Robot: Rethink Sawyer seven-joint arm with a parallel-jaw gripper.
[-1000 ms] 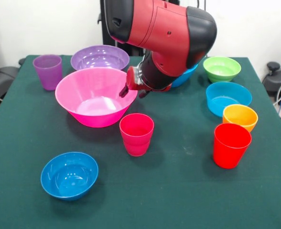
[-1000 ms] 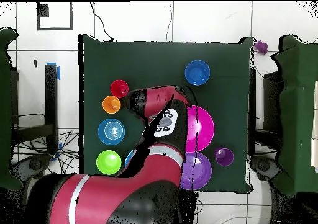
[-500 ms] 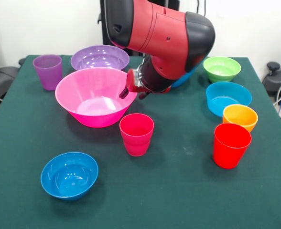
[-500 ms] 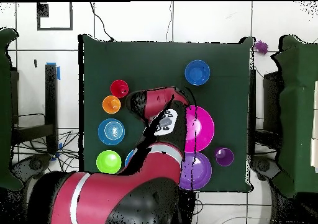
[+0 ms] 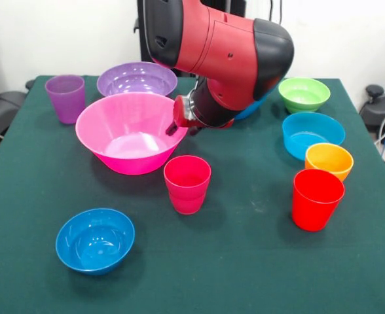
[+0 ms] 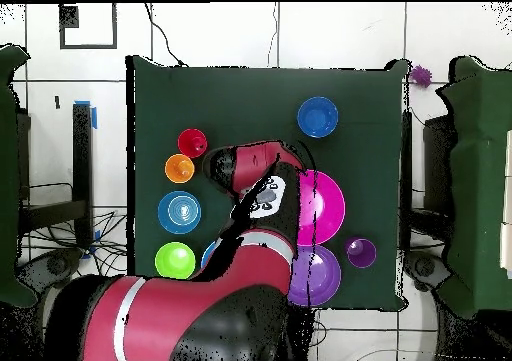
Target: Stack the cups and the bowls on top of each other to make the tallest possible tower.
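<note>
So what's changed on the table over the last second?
Only the red and black arm shifted, slightly towards the far side of the table, its wrist over the rim of the huge pink plastic bowl. Nothing was grasped or released. The magenta-pink tumbler, red tumbler, small dark blue bowl and the other bowls and cup all sit where they were, unstacked.

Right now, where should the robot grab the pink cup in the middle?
Probably by its rim, coming straight down from above. The pink cup stands upright with its open mouth up and bare table all around, so one wall can be pinched. Its tapered sides could slip.
</note>
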